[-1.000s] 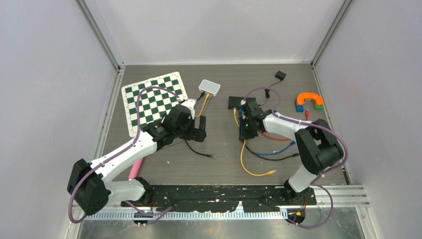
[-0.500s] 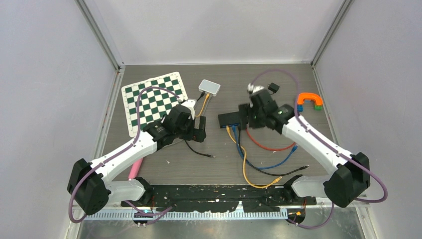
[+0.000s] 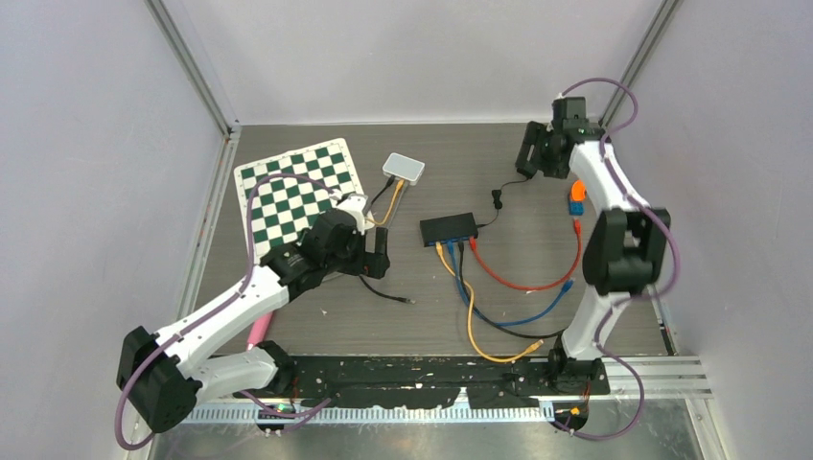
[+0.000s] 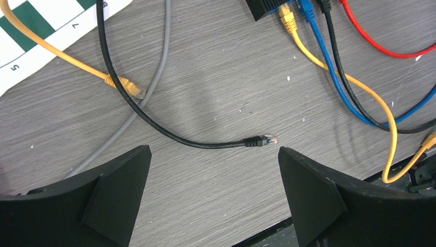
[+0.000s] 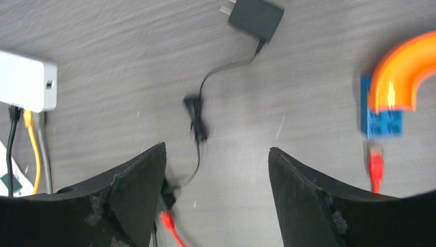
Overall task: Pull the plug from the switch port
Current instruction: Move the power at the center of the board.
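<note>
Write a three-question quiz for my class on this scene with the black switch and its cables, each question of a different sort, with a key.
1. True or false: the white box lies on top of the checkerboard.
2. Which thing sits on the blue block? A: an orange arch. B: a pink pen. C: a green cup.
3. How many cables are plugged into the near side of the black switch?

Key
1. False: it lies beside the board, apart from it.
2. A.
3. Four.
</note>
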